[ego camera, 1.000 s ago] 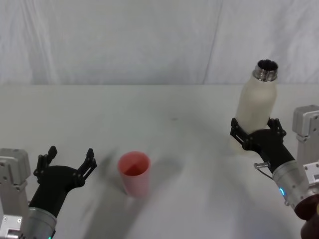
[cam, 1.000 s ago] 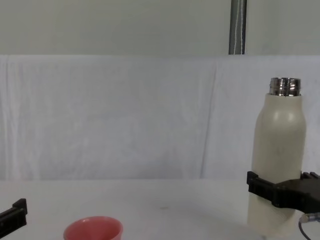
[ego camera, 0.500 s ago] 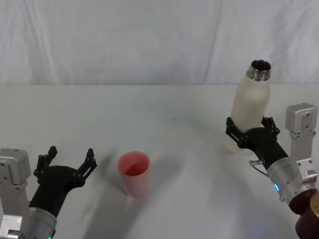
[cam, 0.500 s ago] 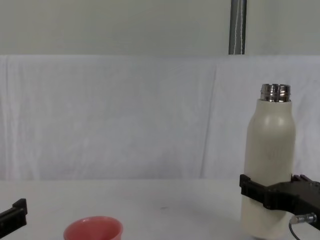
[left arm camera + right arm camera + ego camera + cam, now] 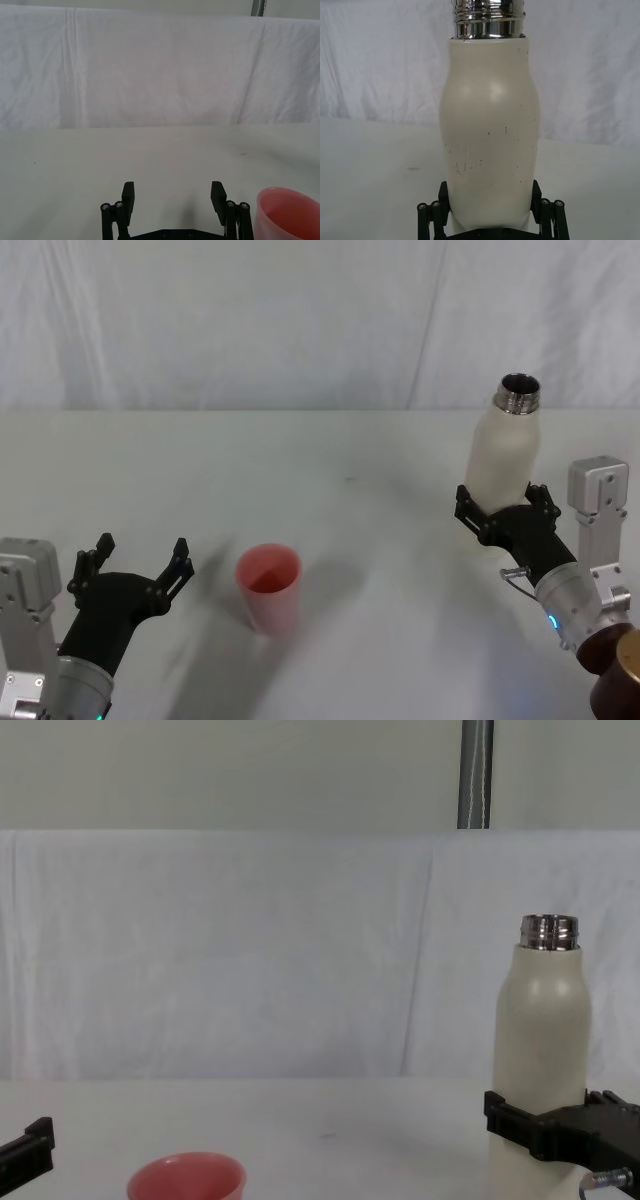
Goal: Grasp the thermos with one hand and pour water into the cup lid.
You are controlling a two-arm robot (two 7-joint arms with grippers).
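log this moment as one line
right hand: shut on cream-white steel-necked thermos, upright | left hand: open, idle | pink cup lid: untouched

Left gripper (image 5: 172, 191), fingers (image 5: 128, 192) spread, beside the cup lid (image 5: 287, 212).

The head camera sits up high and looks forward and down, so it sees the whole white table (image 5: 320, 490), both grippers and the wall of white cloth (image 5: 300, 320) behind. The chest camera is lower and looks straight across the table top, so things show from the side. Both of these views share the thermos (image 5: 505, 455) on the right and the cup lid (image 5: 269, 585) toward the left. The left wrist camera rides just behind the left gripper (image 5: 173, 192) and faces the cloth, with the cup lid close by. The right wrist camera rides behind the right gripper (image 5: 490, 200), very near the thermos, which stands tall in front of it.
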